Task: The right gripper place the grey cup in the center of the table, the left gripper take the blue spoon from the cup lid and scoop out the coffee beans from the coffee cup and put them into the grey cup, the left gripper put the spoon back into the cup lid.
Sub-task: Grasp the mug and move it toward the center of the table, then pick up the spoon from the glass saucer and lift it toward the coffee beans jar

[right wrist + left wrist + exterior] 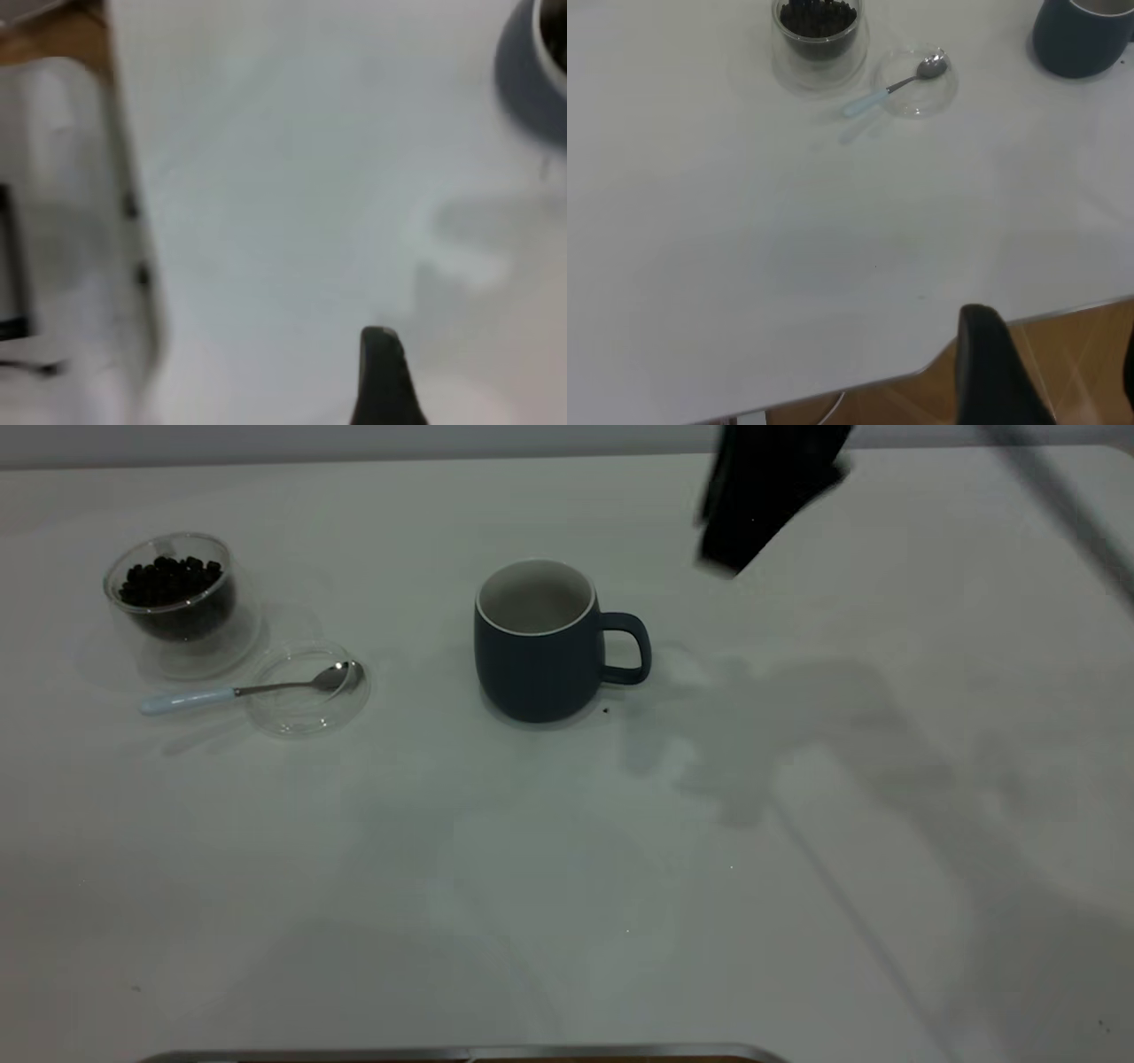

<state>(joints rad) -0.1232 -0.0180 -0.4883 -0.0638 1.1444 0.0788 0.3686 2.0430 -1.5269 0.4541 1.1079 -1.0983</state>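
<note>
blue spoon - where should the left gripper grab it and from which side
Probably the pale handle of the blue spoon, coming down from above. The handle juts out past the rim of the cup lid onto bare table, close to the coffee cup, while the metal bowl lies inside the lid.

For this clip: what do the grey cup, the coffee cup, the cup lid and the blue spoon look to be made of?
Grey cup: likely ceramic, matte dark blue-grey outside, white inside and rim.
Coffee cup: clear glass, seemingly double-walled; the coffee beans show through.
Cup lid: clear glass or perhaps plastic; the table shows through.
Blue spoon: shiny metal bowl and neck, pale blue handle, material unclear.
</note>
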